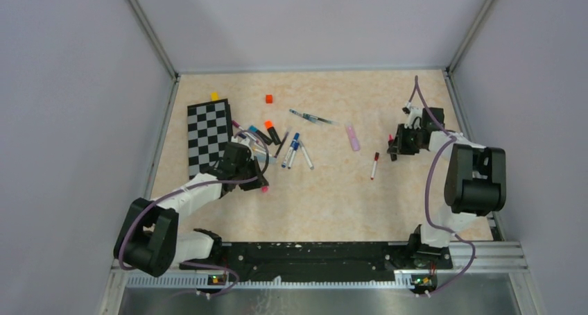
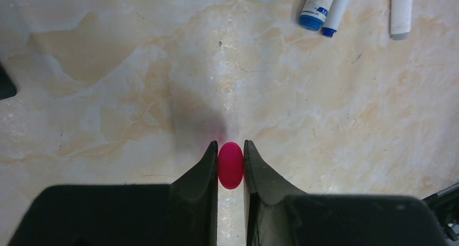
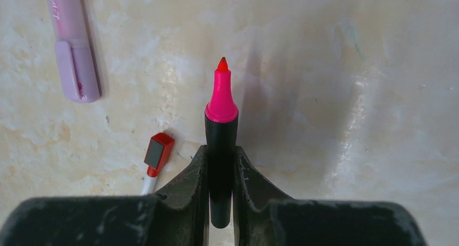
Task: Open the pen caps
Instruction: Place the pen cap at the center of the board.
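Note:
My left gripper (image 2: 231, 147) is shut on a small magenta pen cap (image 2: 231, 167), seen end-on just above the table. In the top view this gripper (image 1: 259, 182) sits left of centre with the cap (image 1: 265, 189) at its tip. My right gripper (image 3: 221, 149) is shut on a black pen (image 3: 221, 135) whose bare pink tip (image 3: 221, 91) points away from the camera. In the top view the right gripper (image 1: 393, 150) is at the right side. Several capped pens (image 1: 292, 149) lie in a loose group at mid table.
A checkerboard (image 1: 209, 136) lies at the left, with a yellow cube (image 1: 214, 96) and a red cube (image 1: 269, 98) behind it. A lilac highlighter (image 3: 73, 51) and a red-capped white pen (image 3: 157, 154) lie near the right gripper. Two blue-capped pens (image 2: 316, 7) lie ahead of the left gripper.

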Tool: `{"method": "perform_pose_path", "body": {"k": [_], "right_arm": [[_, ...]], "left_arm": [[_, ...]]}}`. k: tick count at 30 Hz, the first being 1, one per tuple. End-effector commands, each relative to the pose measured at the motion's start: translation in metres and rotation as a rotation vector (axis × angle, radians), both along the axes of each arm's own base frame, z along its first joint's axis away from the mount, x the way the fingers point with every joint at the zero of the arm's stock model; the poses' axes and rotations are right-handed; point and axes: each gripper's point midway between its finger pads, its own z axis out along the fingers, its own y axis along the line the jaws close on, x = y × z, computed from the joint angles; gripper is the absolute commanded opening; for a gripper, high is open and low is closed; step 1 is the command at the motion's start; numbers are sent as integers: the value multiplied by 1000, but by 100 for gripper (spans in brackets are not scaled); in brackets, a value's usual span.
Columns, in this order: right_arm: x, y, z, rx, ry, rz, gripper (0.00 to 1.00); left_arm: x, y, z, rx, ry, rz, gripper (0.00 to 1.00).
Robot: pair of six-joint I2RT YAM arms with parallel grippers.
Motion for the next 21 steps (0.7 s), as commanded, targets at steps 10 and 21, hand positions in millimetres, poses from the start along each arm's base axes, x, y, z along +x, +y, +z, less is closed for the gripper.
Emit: {"method": "perform_pose_path", "body": {"k": [10,21], "right_arm": [[10,-2,7,6,-10,17,38],[9,-1,55,-60,-165,132,48]], "left_arm": [[4,9,-8,63,-7,11,46],[14,4,51,3,-216,-34,60]]}}
